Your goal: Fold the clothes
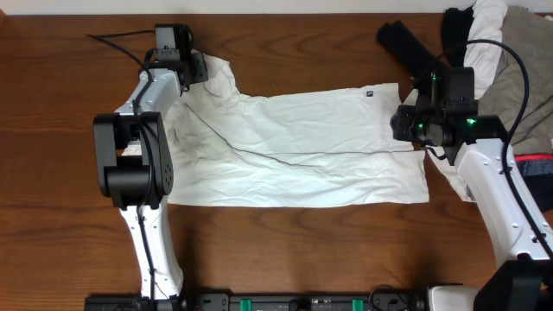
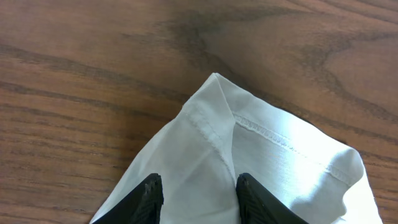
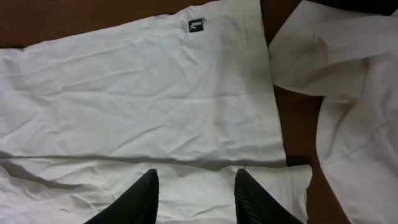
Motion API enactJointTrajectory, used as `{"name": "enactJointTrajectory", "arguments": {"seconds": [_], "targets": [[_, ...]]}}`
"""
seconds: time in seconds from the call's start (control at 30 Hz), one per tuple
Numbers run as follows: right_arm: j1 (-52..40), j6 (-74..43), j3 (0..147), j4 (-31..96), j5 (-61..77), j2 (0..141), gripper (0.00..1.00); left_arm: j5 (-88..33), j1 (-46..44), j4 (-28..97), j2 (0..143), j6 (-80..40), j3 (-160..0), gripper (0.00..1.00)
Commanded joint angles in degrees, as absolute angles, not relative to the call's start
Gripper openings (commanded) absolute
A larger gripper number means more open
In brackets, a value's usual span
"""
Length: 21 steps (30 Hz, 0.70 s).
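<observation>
The white T-shirt (image 1: 294, 147) lies spread flat on the wooden table (image 1: 285, 250), stretched between the two arms, with one layer folded over another along its length.

The left pincer (image 2: 198, 198) stands partly open. Its two black fingertips (image 2: 152, 198) sit apart and white cloth fills the gap between them. Just ahead of it, the shirt's sleeve (image 2: 261, 149) comes to a point with its stitched hem showing. Beyond that point is bare wood.

The right pincer (image 3: 196, 196) is also partly open and grips nothing. It hovers over the shirt's bottom end, and the edge of the upper layer runs just ahead of its tips. Farther ahead, near the hem corner, is a small black label (image 3: 195, 25). To its right, close beside the hem, lies a second white garment (image 3: 348, 93), part of a pile of clothes (image 1: 510, 52) with black and grey pieces.
</observation>
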<state>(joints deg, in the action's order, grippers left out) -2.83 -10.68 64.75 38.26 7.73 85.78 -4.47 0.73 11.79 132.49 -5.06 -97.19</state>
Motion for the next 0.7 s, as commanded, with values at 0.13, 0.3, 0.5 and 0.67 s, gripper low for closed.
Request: {"name": "enactJointTrajectory", "arguments": {"seconds": [0.13, 0.3, 0.5, 0.67], "targets": [[-3.18, -10.48, 64.90, 38.13, 7.94, 85.84, 0.38, -3.81, 0.47, 12.25, 134.28, -4.75, -96.86, 0.28], [-3.18, -10.46, 64.90, 37.85, 7.90, 85.84, 0.38, -3.81, 0.40, 12.03, 134.28, -4.73, -96.88, 0.08], [-3.18, -10.46, 64.90, 35.40, 7.22, 85.86, 0.36, -3.81, 0.47, 13.32, 133.14, -4.73, -96.88, 0.06], [-3.18, -10.46, 64.90, 26.09, 3.27, 87.31, 0.32, -3.77, 0.62, 17.21, 129.10, -4.73, -96.88, 0.06]]}}
